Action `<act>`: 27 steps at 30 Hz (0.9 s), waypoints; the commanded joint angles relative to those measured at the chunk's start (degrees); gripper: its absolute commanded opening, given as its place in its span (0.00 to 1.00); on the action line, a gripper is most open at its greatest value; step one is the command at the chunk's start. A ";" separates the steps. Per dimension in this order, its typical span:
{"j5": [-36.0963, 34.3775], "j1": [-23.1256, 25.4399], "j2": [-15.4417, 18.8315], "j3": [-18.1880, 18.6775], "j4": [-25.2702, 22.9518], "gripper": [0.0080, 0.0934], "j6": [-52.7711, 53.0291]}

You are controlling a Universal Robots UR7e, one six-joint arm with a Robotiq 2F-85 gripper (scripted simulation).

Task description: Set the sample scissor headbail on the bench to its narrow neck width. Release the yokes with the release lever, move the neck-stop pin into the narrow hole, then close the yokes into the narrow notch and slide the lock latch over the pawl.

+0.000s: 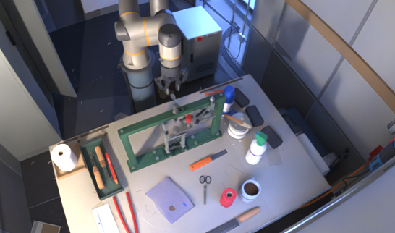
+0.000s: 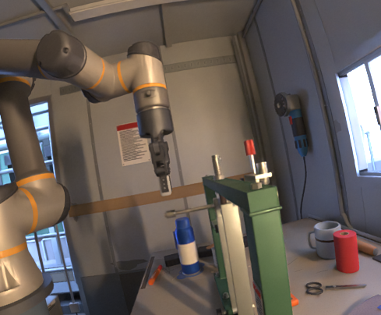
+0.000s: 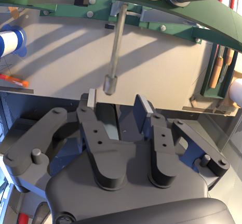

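Note:
The grey release lever (image 3: 112, 59) sticks out from the back of the green headbail frame (image 1: 171, 134), its knobbed end (image 2: 170, 213) pointing past the bench's rear edge. A red-capped pin (image 2: 249, 149) and a grey post (image 2: 216, 161) stand on the frame's top bar, and the pale yokes (image 2: 230, 249) hang inside it. My gripper (image 2: 165, 190) hangs above the lever's free end, just off the bench's rear edge. In the wrist camera the lever's knob lies beyond the fingertips (image 3: 116, 102). The gripper is partly open and holds nothing.
Behind the bench stand my arm's pedestal (image 1: 140, 83) and a grey control cabinet (image 1: 196, 39). A blue-and-white bottle (image 2: 186, 245) stands right of the frame, a tool tray (image 1: 101, 166) and paper roll (image 1: 63, 156) to the left. Scissors (image 1: 204, 186), red spool (image 1: 228, 197) and mug (image 1: 250, 190) lie in front.

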 commanded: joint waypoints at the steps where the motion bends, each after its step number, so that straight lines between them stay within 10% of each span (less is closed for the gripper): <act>1: 0.00 0.00 0.02 0.00 -0.03 0.47 0.00; 10: 0.00 0.00 -0.01 -0.02 0.00 0.27 0.00; 27: 0.00 0.00 -1.10 -1.95 2.92 0.27 0.00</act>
